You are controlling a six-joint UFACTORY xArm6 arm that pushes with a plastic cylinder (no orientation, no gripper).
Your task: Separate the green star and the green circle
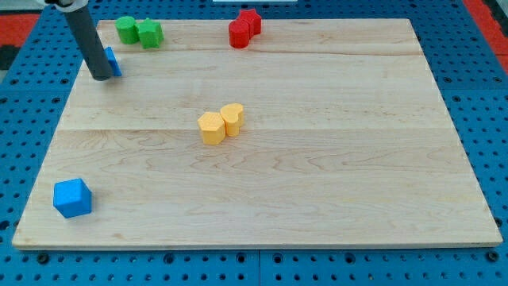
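My tip (101, 77) rests low at the view's top left, rod upright.

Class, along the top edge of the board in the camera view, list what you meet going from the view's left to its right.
My tip → small blue block touching it → green circle → green star → red pair.

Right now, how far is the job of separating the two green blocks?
Nothing looks done: the green circle and green star touch at the view's top left. My tip is below-left of them, beside a blue block. The whole push is left.
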